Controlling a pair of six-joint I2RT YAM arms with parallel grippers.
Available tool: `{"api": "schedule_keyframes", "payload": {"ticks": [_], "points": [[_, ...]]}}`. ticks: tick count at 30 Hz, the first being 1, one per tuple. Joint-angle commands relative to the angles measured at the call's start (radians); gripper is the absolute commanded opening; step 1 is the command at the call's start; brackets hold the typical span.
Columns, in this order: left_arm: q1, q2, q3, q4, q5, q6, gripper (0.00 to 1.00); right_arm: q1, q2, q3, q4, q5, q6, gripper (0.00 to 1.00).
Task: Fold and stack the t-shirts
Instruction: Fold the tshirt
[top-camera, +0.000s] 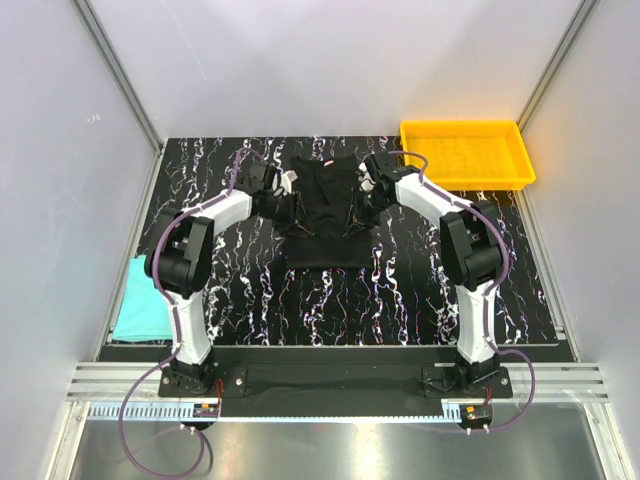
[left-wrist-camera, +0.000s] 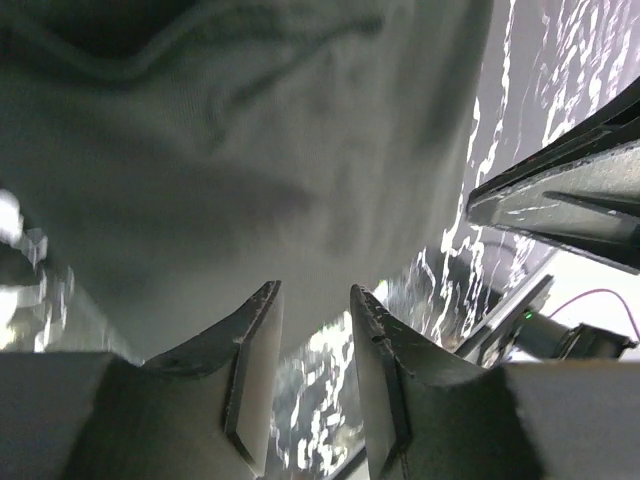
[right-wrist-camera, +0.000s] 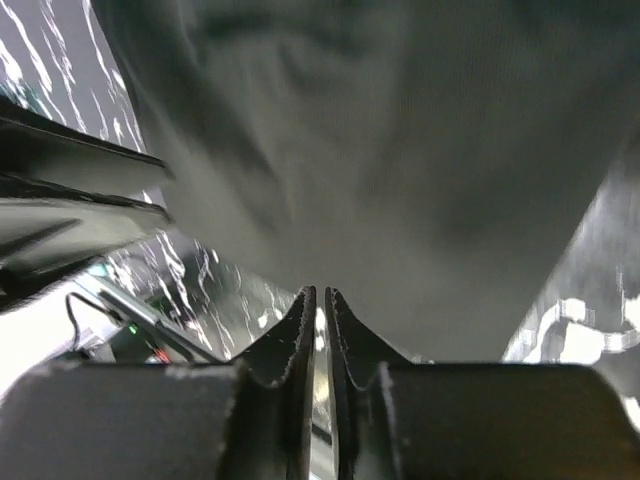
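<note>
Black, white-veined tabletop (top-camera: 400, 300) fills an enclosure with pale grey walls, seen from above. At the near edge sit the bases of two white and black robot arms, both reaching away toward the middle of the table. To the left, well apart from everything else, a teal shirt (top-camera: 140, 300) lies flat at the table's left border as a tidy four-sided shape. It looks folded, though this view does not settle that.

Farther out, at the centre, the black shirt (top-camera: 322, 225) lies as a narrow upright block, rumpled at its far end. The left gripper (top-camera: 287, 183) is at its left side and the right gripper (top-camera: 362, 185) at its right. Beyond, in the far right corner, stands a yellow tray (top-camera: 470, 184).

By my judgement the black shirt is mid-fold: its sides seem drawn in, but it is not yet a compact packet, and the two shirts are not stacked.

Only the wrist cameras show the jaws. On the left gripper (left-wrist-camera: 315, 330) they stand apart with nothing between them, with dark cloth (left-wrist-camera: 250, 170) just beyond the tips. On the right gripper (right-wrist-camera: 320, 320) they are almost together, leaving a thin slit. No cloth shows inside it, though the shirt (right-wrist-camera: 400, 180) hangs just beyond.
</note>
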Motion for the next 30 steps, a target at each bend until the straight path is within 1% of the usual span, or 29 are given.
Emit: {"api": "schedule_keyframes", "payload": {"ticks": [1, 4, 10, 15, 18, 21, 22, 25, 26, 27, 28, 30], "points": [[0.017, 0.06, 0.059, 0.205, 0.11, -0.067, 0.37, -0.029, 0.062, 0.06, 0.124, -0.051, 0.033, 0.12], [0.027, 0.141, 0.105, 0.239, 0.127, -0.094, 0.37, -0.047, 0.125, 0.133, 0.124, -0.083, 0.044, 0.1], [0.067, 0.224, 0.162, 0.308, 0.163, -0.151, 0.37, -0.107, 0.214, 0.213, 0.124, -0.118, 0.061, 0.11], [0.093, 0.31, 0.238, 0.309, 0.194, -0.17, 0.37, -0.179, 0.284, 0.259, 0.122, -0.143, 0.061, 0.11], [0.11, 0.341, 0.272, 0.306, 0.206, -0.182, 0.38, -0.199, 0.306, 0.29, 0.118, -0.149, 0.061, 0.13], [0.118, 0.348, 0.304, 0.291, 0.222, -0.185, 0.42, -0.201, 0.326, 0.334, 0.07, -0.14, 0.039, 0.16], [0.116, 0.342, 0.312, 0.273, 0.231, -0.184, 0.45, -0.201, 0.329, 0.363, 0.049, -0.135, 0.027, 0.17], [0.118, 0.258, 0.311, 0.228, 0.217, -0.156, 0.46, -0.201, 0.301, 0.4, -0.049, -0.077, -0.02, 0.2], [0.118, 0.231, 0.299, 0.208, 0.205, -0.142, 0.47, -0.202, 0.265, 0.405, -0.109, -0.013, -0.036, 0.22], [0.116, 0.201, 0.288, 0.188, 0.196, -0.121, 0.47, -0.202, 0.242, 0.405, -0.134, 0.021, -0.054, 0.24], [0.118, 0.13, 0.273, 0.164, 0.173, -0.112, 0.47, -0.201, 0.217, 0.391, -0.158, 0.05, -0.088, 0.26], [0.118, 0.054, 0.194, 0.158, 0.142, -0.107, 0.48, -0.199, 0.134, 0.359, -0.197, 0.11, -0.12, 0.31]]}}
